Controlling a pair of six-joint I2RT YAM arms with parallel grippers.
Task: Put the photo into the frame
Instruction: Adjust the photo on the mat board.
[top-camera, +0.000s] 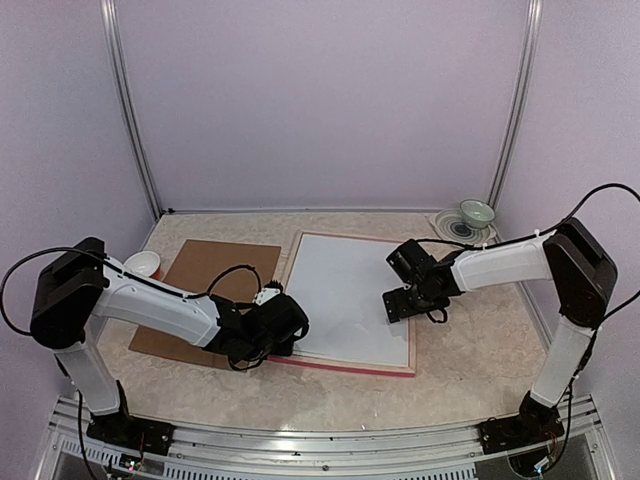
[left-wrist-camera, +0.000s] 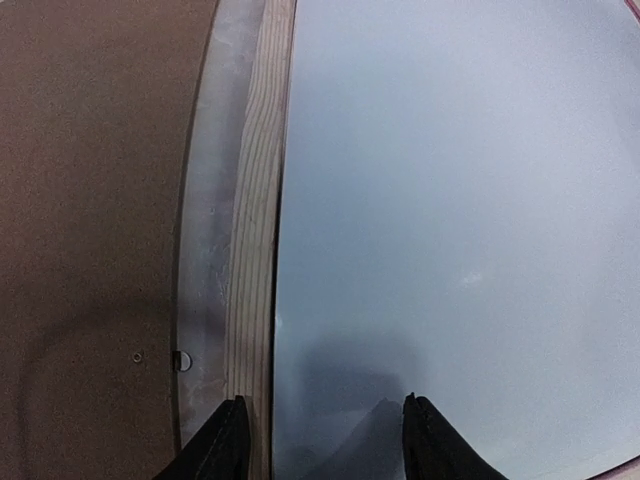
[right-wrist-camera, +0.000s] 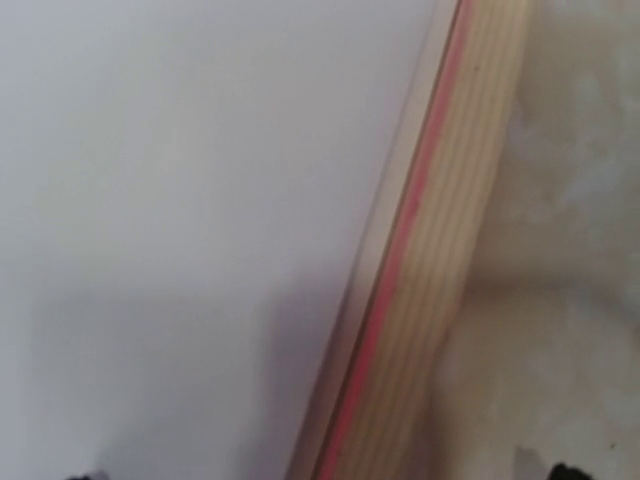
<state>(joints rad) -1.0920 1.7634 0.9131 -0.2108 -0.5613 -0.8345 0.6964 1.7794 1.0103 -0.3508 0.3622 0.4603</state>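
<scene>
Top view: the frame (top-camera: 345, 364) lies flat on the table (top-camera: 480, 340), pale wood back up, pink edge showing on the near side. A plain white sheet (top-camera: 340, 290) fills its opening (I can't tell whether it is the photo lying face down). The left pincer (top-camera: 285, 340) sits at the frame's near-left corner. A brown board (top-camera: 205, 275) lies flat just to its left, and a small white bowl (top-camera: 142, 263) stands beyond that board. The right pincer (top-camera: 400, 303) hangs over the sheet, with the frame's right rail just to its right. A green bowl (top-camera: 477, 211) sits well beyond it in the far corner.

Left wrist view: the left pincer (left-wrist-camera: 325, 440) has its fingers part-way apart with nothing between them. The left finger is over the wood rail of the frame (left-wrist-camera: 255, 200), the right one over the white sheet (left-wrist-camera: 450, 200). The brown board (left-wrist-camera: 90, 200) is further left, with a strip of table between it and the rail.

Right wrist view: the right pincer (right-wrist-camera: 318, 472) is spread wide, only its fingertips showing at the bottom corners, and it holds nothing. The frame (right-wrist-camera: 470, 200) runs up between them, wood with a pink stripe. The white sheet (right-wrist-camera: 180, 200) is on the left finger's side, bare table (right-wrist-camera: 580, 200) on the right's.
</scene>
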